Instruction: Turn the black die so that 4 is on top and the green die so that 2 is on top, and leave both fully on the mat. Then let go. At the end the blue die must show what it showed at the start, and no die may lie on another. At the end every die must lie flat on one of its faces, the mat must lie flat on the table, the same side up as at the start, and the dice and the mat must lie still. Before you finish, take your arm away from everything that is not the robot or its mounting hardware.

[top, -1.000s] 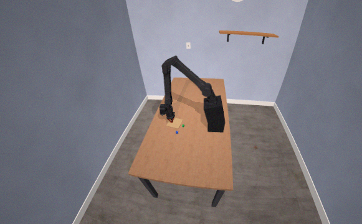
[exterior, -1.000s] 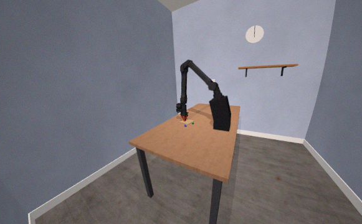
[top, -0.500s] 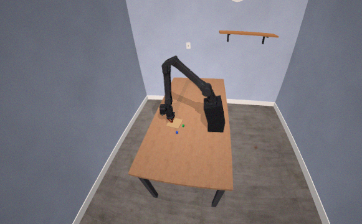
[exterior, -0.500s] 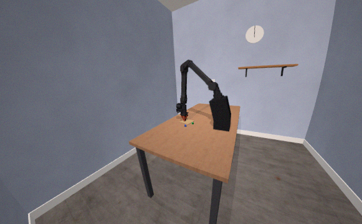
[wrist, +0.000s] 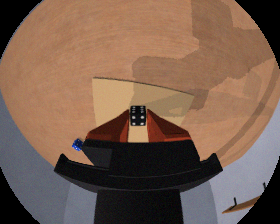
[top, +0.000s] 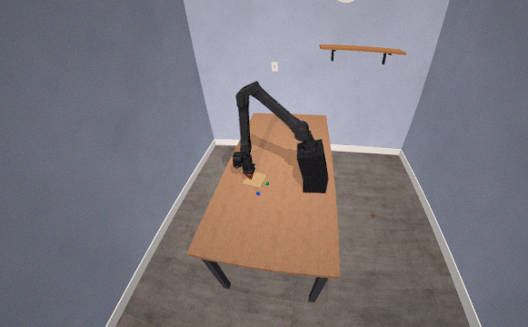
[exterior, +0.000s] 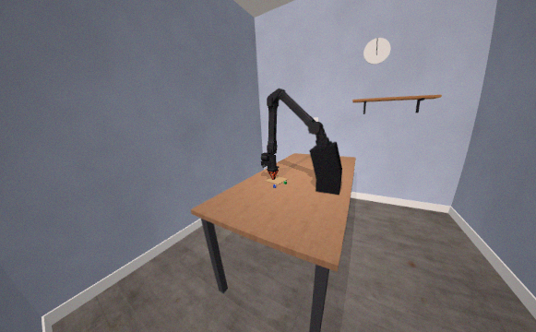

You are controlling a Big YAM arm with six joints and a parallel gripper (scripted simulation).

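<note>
Black die [wrist: 138, 115] plain in wrist view, hidden from top.

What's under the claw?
Under the claw: the tan mat, with the black die between the fingertips. The die's underside and the mat behind the claw's body are covered.

three dice in all: one black [wrist: 138, 115], one green [top: 267, 183] [exterior: 285, 183], one blue [top: 258, 193] [exterior: 274, 186] [wrist: 77, 145], one mat [top: 255, 181] [exterior: 278, 181] [wrist: 107, 97], one arm [top: 244, 123] [exterior: 272, 124], one wall shelf [top: 359, 48] [exterior: 397, 99] [wrist: 243, 204], one clock [exterior: 371, 52]
</note>
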